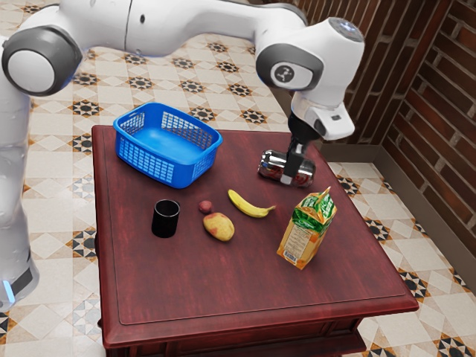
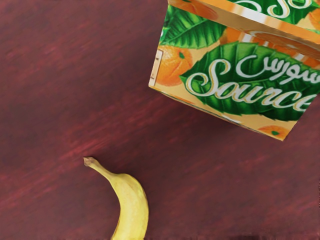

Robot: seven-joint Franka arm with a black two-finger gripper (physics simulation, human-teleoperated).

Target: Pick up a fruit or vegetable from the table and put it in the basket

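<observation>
The black gripper (image 1: 294, 162) is over the far right part of the table in the exterior view, pointing down and overlapping a silver can; whether it touches the can is unclear. A yellow banana (image 1: 249, 204) lies nearer the table's middle, its stem toward the carton. Left of it are a yellow-red oblong fruit (image 1: 219, 227) and a small dark red round one (image 1: 205, 207). The blue basket (image 1: 158, 169) stands at the back left, its visible floor bare. In the wrist view the banana (image 2: 131, 202) lies partly in frame, curving away from its brown stem tip.
The metallic can (image 1: 274, 164) lies on its side behind the gripper. An orange-and-green juice carton (image 1: 303, 234) stands right of the banana, and its printed side (image 2: 240, 75) is close in the wrist view. A black cup (image 1: 165, 219) stands before the basket on the dark red table (image 1: 223, 297).
</observation>
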